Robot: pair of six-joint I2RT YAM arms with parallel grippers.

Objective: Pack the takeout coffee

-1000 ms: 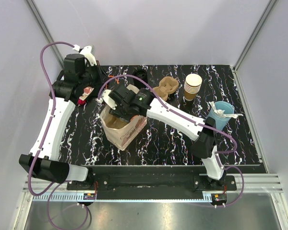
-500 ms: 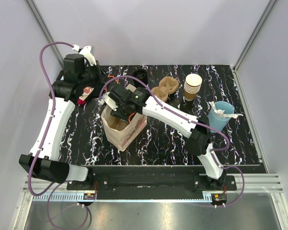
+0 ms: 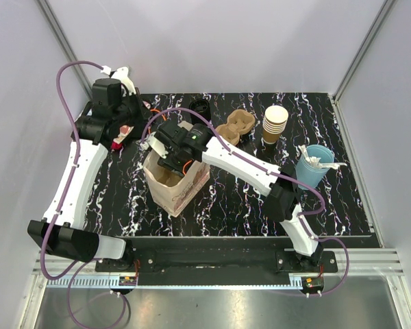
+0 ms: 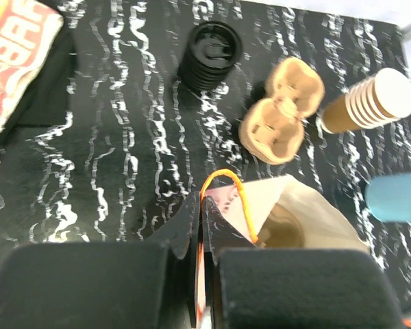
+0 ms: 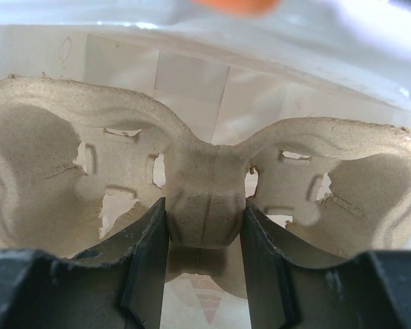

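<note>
Right gripper [image 5: 204, 212] is down inside the open tan printed paper bag [image 3: 183, 193], clenched on the centre ridge of a moulded pulp two-cup carrier [image 5: 315, 185]. One finger sits on each side of the ridge, and both wells are bare. The bag stands upright at the left-middle of the black marbled table [image 3: 246, 199].

Left gripper [image 4: 200, 288] is pinched shut on an orange handle loop [image 4: 226, 188] of the bag.

Takeout coffee: the only round black plastic lid [image 4: 209, 51] in view tops a black ribbed stack at the far edge of the table, behind the bag and apart from it. Cannot tell if a brown cup sits under it.

A second pulp carrier [image 3: 236, 125] lies just right of that lid. A stack of lidless brown paper cups [image 3: 275, 122] stands beside it. A light blue cup with white stirrers [image 3: 314, 163] stands further right. A red-and-white printed packet [image 4: 14, 41] lies at far left, near the left wrist.
</note>
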